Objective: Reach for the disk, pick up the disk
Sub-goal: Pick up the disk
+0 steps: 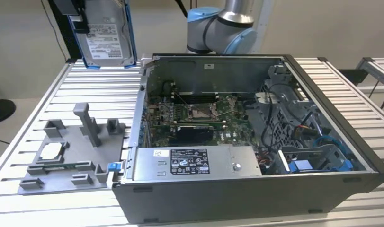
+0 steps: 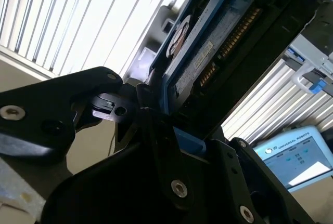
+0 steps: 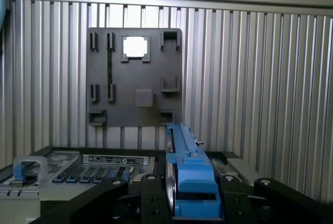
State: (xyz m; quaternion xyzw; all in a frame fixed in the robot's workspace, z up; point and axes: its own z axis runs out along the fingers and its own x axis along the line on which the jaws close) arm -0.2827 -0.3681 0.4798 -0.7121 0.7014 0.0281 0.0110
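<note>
**Disk gripped and raised off the table**

The end effector [image 3: 193, 206] is clamped on the blue bracket of the disk [image 1: 106, 33], which hangs upright above the table [image 1: 27, 118] at the exterior view's left. A sound lift, I judge, keeps the grip centred on the bracket and the disk well apart from the case wall. The open computer case [image 1: 242, 198] holds a motherboard [image 1: 198, 113], a grey box [image 1: 192, 163] and cables. The grey fixture plate [image 1: 72, 146] holds a white-topped chip [image 1: 51, 150].
</note>
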